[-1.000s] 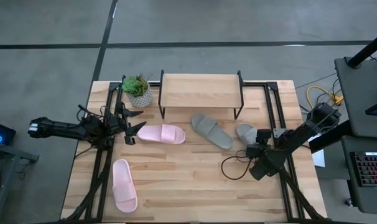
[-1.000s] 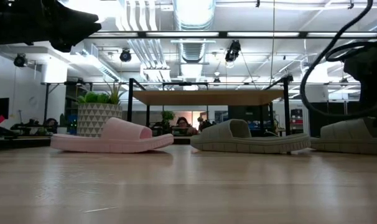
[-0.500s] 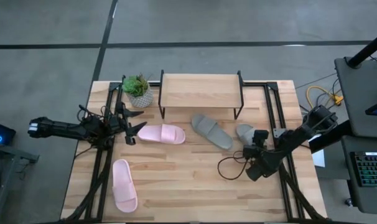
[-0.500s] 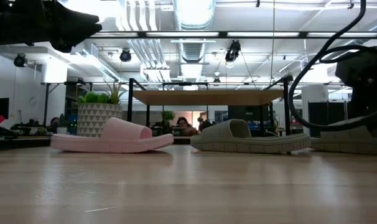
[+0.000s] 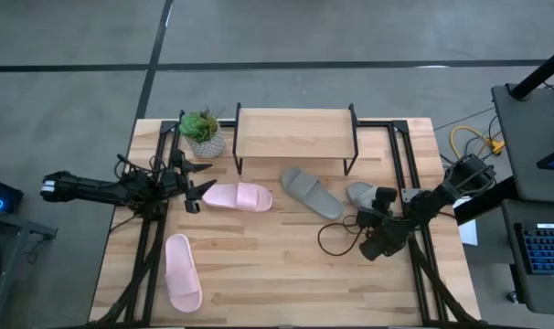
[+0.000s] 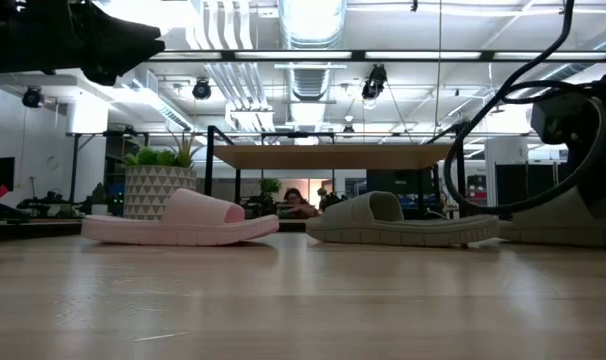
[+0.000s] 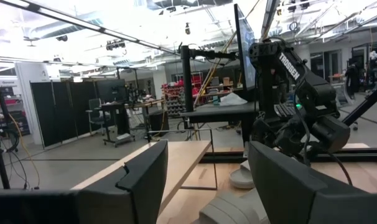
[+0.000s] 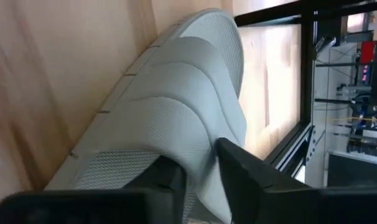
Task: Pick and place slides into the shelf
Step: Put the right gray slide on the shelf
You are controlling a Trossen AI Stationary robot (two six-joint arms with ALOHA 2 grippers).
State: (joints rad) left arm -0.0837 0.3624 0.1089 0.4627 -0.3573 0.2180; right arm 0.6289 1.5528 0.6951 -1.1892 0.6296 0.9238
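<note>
Two pink slides lie sole-down on the table: one (image 5: 238, 196) just right of my left gripper (image 5: 193, 190), which hangs open above the table, and one (image 5: 182, 271) nearer the front edge. A grey-green slide (image 5: 311, 192) lies in front of the shelf (image 5: 293, 132). The second grey-green slide (image 5: 359, 193) lies near the right edge. My right gripper (image 5: 379, 201) slants down onto it and is shut on it (image 8: 204, 177). My right gripper pinches the ribbed wide strap of the slide (image 8: 201, 158) between its two fingers (image 8: 254, 177). It comes slanting down from the table's right and near side. The slide's sole still rests on the table (image 6: 568, 232).
A potted plant (image 5: 202, 132) stands left of the shelf. Black frame rails (image 5: 398, 164) run along the table's left and right sides. A cable loop (image 5: 336, 239) hangs from my right arm over the tabletop. Bare wood lies between the slides and the front edge.
My right arm has leaned a little toward the table's left over the grey-green slide and rolled its wrist. Its cable loop has swung left with it. The slides have stayed where they were.
</note>
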